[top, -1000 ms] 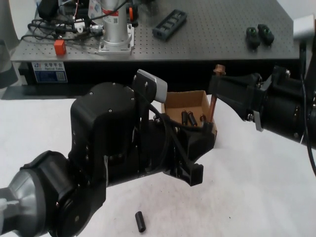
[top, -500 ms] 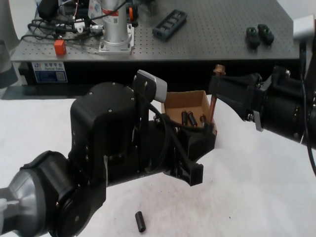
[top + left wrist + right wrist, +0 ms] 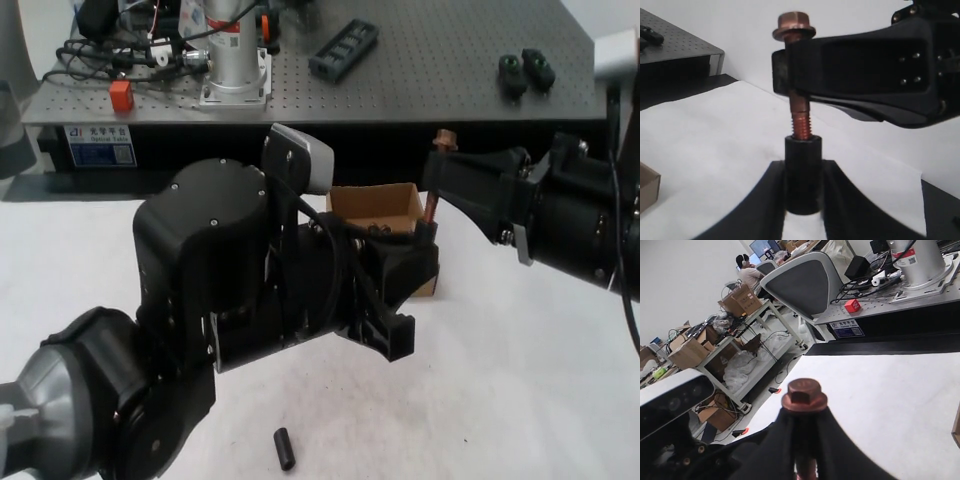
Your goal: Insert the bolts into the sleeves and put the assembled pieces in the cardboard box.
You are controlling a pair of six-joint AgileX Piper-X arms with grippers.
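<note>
A copper bolt (image 3: 794, 75) hangs upright with my right gripper (image 3: 790, 75) shut on its shank just under the head. Its threaded tip enters the top of a black sleeve (image 3: 802, 175), which my left gripper (image 3: 802, 192) holds shut from below. In the right wrist view the bolt head (image 3: 804, 395) stands above the two shut fingers (image 3: 775, 440). In the high view the bolt (image 3: 432, 200) is over the right end of the cardboard box (image 3: 370, 196), and my left arm's gripper (image 3: 405, 285) hides much of the box. Dark pieces (image 3: 380, 228) lie inside it.
One loose black sleeve (image 3: 285, 448) lies on the white bench near the front. Behind the bench is a perforated table with a metal post (image 3: 235, 60), a black tray (image 3: 345, 45), a red block (image 3: 121, 95) and two black parts (image 3: 525, 72).
My left arm has risen and shifted toward the bolt, covering more of the box. The right arm and its bolt have stayed where they were.
</note>
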